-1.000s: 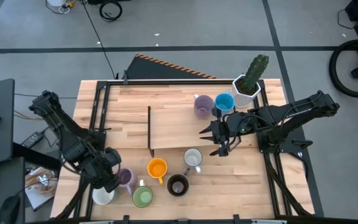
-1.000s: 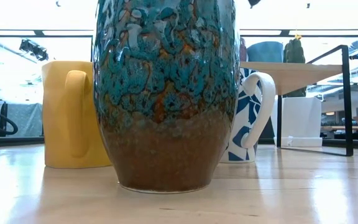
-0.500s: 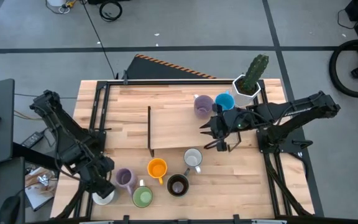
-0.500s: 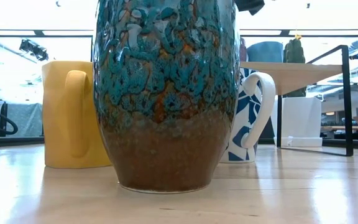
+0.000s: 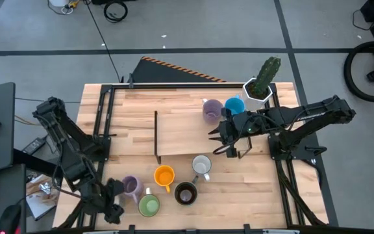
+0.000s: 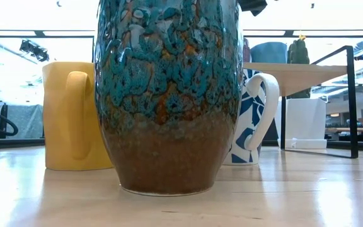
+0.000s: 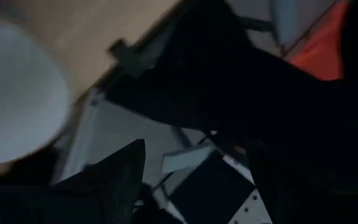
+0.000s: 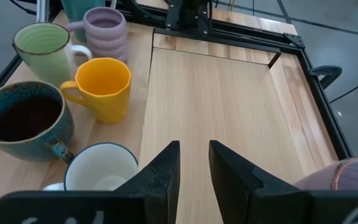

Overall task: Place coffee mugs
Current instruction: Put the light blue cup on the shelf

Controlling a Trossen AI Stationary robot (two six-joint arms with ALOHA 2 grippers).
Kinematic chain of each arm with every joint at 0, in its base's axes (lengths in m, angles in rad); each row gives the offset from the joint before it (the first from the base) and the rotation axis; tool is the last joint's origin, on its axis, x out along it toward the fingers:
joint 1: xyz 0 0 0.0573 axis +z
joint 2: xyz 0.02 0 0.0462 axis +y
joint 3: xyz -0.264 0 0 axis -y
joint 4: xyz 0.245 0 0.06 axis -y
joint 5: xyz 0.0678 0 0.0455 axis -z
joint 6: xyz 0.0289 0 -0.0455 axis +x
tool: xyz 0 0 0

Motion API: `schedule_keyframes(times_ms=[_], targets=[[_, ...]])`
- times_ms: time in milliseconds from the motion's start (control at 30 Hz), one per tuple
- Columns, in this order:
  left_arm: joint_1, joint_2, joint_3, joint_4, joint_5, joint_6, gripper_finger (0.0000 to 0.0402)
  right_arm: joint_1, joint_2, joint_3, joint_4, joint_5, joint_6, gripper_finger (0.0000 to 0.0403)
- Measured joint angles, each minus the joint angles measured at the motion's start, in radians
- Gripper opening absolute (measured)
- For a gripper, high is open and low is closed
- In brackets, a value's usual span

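Five mugs stand along the near edge in the high view: lavender (image 5: 130, 186), green (image 5: 149, 206), orange (image 5: 164, 175), dark brown (image 5: 186, 193) and white/grey (image 5: 201, 166). A second lavender mug (image 5: 211, 110) and a blue mug (image 5: 234, 107) stand on the raised wooden shelf (image 5: 180, 133). My left gripper (image 5: 111, 198) hangs open at the near left corner. It covers another white mug from above, which shows beside its fingers in the left wrist view (image 7: 14, 93). My right gripper (image 5: 221, 140) hovers nearly closed and empty over the shelf's right end, with bare shelf ahead of it (image 8: 194, 165).
A white hexagonal pot with a cactus (image 5: 260, 84) stands at the far right, behind the blue mug. A thin black upright frame (image 5: 156, 136) bounds the shelf's left end. Black rails (image 5: 102, 123) run along the table's sides. In the low view the dark brown mug (image 6: 169, 94) fills the foreground.
My left gripper has drawn back from beside the lavender mug toward the near left corner, and now covers the white mug there. My right gripper has shifted a little toward the far edge, above the shelf's right end. No mug has moved.
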State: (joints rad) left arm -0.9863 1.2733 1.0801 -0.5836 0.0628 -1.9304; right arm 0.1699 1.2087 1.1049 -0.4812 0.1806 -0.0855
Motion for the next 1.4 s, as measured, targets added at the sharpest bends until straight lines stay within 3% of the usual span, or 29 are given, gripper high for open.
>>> schedule_keyframes(times_ms=[133, 367, 467, 733, 967, 1400], targets=[[0.001, 0.059, 0.101, -0.052, -0.046, 0.019, 0.0285, -0.003, 0.000, 0.000, 0.013, -0.001, 0.001, 0.0091], [-0.001, 0.225, 0.402, -0.469, -0.052, 0.107, 0.0285, -0.003, 0.000, 0.000, 0.039, -0.002, -0.004, 0.0091], [-0.018, 0.291, 0.468, -0.592, -0.063, 0.114, 0.0285, -0.003, 0.000, 0.000, 0.040, -0.002, -0.004, 0.0091], [-0.048, 0.374, 0.470, -0.588, -0.019, 0.114, 0.0285, -0.003, 0.000, 0.000, 0.040, -0.002, -0.004, 0.0091], [-0.062, 0.378, 0.470, -0.614, -0.112, 0.016, 0.0285, -0.003, 0.000, 0.000, 0.039, -0.002, -0.018, 0.0091], [0.001, 0.468, 0.469, -0.639, -0.103, -0.083, 0.0286, -0.021, 0.000, 0.000, 0.039, -0.015, -0.041, 0.0091]])
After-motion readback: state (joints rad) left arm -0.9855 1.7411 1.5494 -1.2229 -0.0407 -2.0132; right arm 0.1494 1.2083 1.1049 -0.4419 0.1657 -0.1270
